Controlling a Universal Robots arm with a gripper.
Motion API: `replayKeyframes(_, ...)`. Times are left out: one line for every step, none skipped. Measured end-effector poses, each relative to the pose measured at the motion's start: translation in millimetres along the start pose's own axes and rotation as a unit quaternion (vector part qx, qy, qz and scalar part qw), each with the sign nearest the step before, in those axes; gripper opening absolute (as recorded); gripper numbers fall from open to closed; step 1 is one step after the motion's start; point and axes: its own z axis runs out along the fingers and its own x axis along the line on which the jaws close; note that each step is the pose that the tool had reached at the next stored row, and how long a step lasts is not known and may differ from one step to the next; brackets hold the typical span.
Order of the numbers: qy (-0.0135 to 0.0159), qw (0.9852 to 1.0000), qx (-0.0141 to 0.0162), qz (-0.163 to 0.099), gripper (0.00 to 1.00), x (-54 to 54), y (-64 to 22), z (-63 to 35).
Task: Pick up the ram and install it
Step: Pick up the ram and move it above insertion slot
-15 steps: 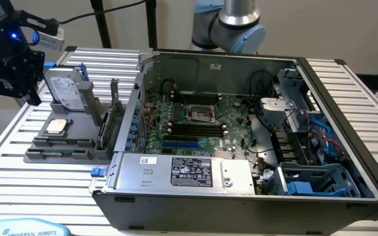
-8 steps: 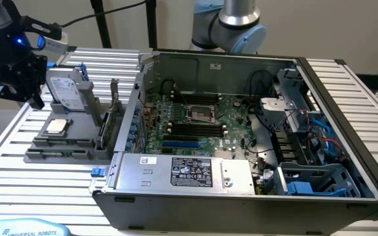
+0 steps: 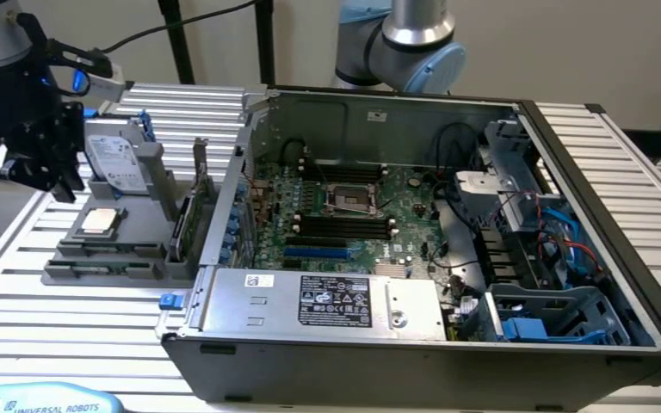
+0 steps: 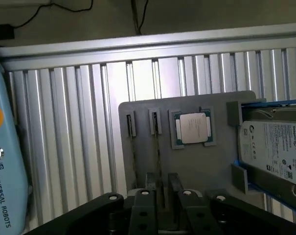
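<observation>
Two thin ram sticks stand on edge in narrow slots of the grey parts holder [image 4: 138, 110]; one ram [image 4: 158, 152] runs below my fingertips, the other [image 4: 133, 152] lies just beside it. My gripper [image 4: 162, 188] hovers over the holder's end, open, its fingers [image 4: 148, 183] apart with nothing in the gap. In the exterior view the black gripper [image 3: 46, 176] hangs over the holder [image 3: 113, 254] at the exterior view's left, beside the open computer case [image 3: 423, 344]. Long black memory slots [image 3: 336, 225] lie on the motherboard.
The holder also carries a processor chip [image 4: 194, 128], a hard drive [image 4: 272, 152] and an upright expansion card [image 3: 199, 206]. A blue teach pendant [image 4: 6, 176] lies on the ribbed aluminium table [image 4: 79, 112]. Cables, a power supply [image 3: 319, 301] and drive cages crowd the case.
</observation>
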Motion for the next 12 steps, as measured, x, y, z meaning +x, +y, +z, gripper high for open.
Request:
replayKeyframes(0.0002,1.0,-0.0003,-0.003,0.24,0.5,-0.1,1.5)
replayKeyframes(0.0003,1.0,-0.0005,-0.007,0.31,0.9,-0.2,3.2)
replayKeyframes(0.0005,0.9999,-0.0009,-0.011,0.31,1.4,-0.4,5.0)
replayKeyframes(0.0007,0.9999,-0.0012,-0.014,0.31,1.9,-0.5,6.8)
replayKeyframes(0.0009,0.9998,-0.0015,-0.018,0.31,2.5,-0.7,8.5)
replayKeyframes(0.0011,0.9998,-0.0019,-0.021,0.31,3.2,-0.8,10.3)
replayKeyframes(0.0013,0.9997,-0.0021,-0.024,0.31,3.9,-1.0,12.1)
replayKeyframes(0.0014,0.9997,-0.0022,-0.026,0.31,4.8,-1.2,13.9)
replayKeyframes(0.0015,0.9996,-0.0023,-0.028,0.31,5.8,-1.5,15.6)
replayKeyframes(0.0016,0.9995,-0.0024,-0.03,0.31,7.0,-1.8,17.3)
replayKeyframes(0.0016,0.9995,-0.0023,-0.032,0.31,8.6,-2.2,19.3)
replayKeyframes(0.0017,0.9995,-0.0023,-0.033,0.31,10.2,-2.6,21.1)
